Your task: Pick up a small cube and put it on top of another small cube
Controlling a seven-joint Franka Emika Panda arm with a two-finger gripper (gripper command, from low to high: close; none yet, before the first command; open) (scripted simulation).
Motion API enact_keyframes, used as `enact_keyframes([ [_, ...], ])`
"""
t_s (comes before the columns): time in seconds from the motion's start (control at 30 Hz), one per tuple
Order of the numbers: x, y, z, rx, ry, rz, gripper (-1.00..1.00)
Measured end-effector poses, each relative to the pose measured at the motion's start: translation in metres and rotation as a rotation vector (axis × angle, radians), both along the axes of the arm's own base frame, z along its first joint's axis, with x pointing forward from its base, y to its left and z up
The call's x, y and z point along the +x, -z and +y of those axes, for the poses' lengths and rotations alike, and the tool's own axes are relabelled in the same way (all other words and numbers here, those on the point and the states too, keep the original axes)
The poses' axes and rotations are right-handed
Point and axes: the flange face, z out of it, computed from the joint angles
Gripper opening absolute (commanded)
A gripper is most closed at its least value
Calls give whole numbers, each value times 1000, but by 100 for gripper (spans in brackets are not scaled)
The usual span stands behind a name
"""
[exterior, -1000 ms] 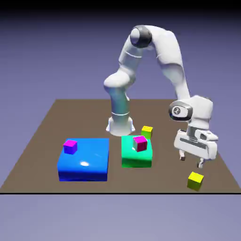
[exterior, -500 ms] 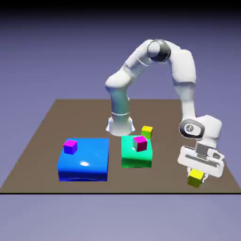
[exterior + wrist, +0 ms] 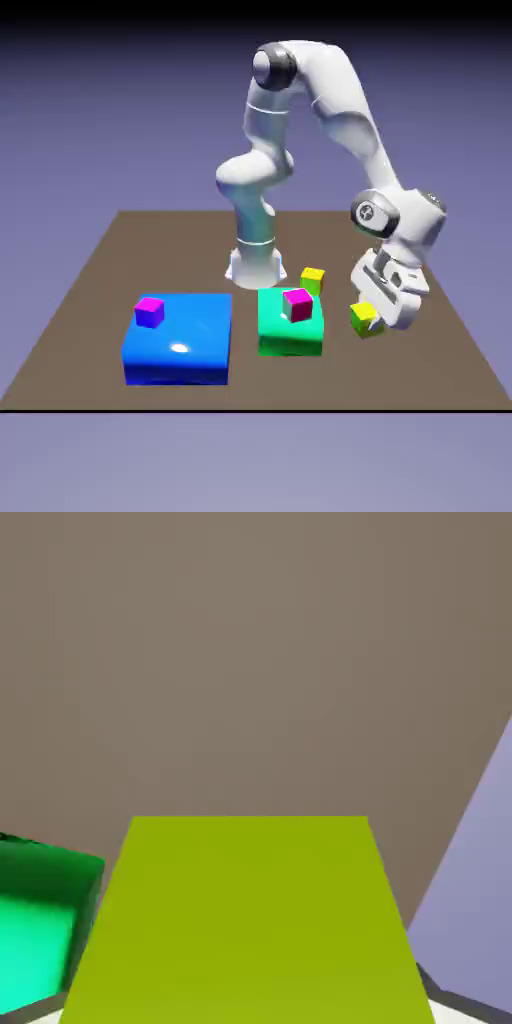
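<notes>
End effector point(image 3: 372, 322) apparently clamps yellow cube point(image 3: 365, 317), airborne.

Light is even and soft, and both views are sharp, with no blur or edge distortion. A white glare spot sits on top of the blue block point(image 3: 178, 337). The backdrop darkens toward the top above the table point(image 3: 90, 290).

Hand view: yellow cube point(image 3: 245, 922) hides tool fingertips; green block point(image 3: 40, 932) cut off at left edge.
</notes>
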Motion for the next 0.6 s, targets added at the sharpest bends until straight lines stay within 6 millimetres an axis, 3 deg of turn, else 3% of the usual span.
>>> enact_keyframes([
  [0.33,-48,-65,-84,-126,499,-26,-100],
  [0.37,-48,-65,-84,-126,499,-26,-100],
  [0.5,-57,-4,-105,-126,501,-26,-100],
  [0.53,-58,-1,-106,-126,500,-26,100],
  [0.6,-57,-1,-106,-127,498,-28,100],
])
